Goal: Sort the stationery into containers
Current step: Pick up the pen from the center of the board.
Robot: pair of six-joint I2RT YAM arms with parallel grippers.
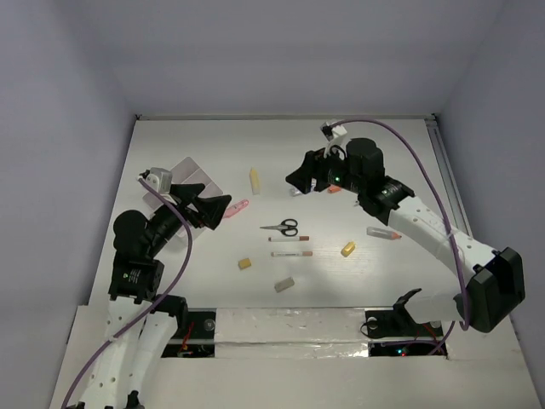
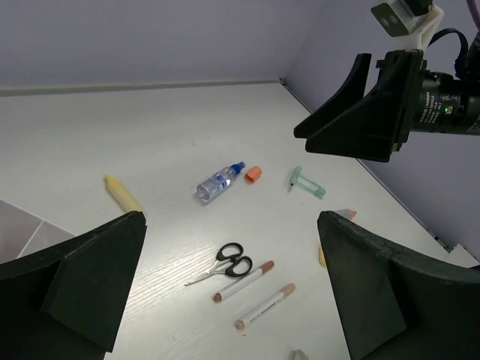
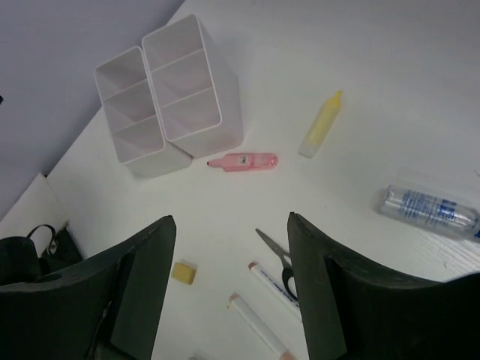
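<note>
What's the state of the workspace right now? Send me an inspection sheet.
surface: white table, items scattered across the middle.
job's things: two white compartment trays far left, visible compartments empty; scissors, two pens, pink marker, cream stick, two yellow blocks, beige block, orange piece, pale marker loose on the table.
clutter: small clear bottle with blue cap; clear green piece.
grippers: left gripper open, empty; right gripper open, empty.
cables: purple cable looped on the right, another on the left.
surroundings: plain grey walls; nothing else seen.
</note>
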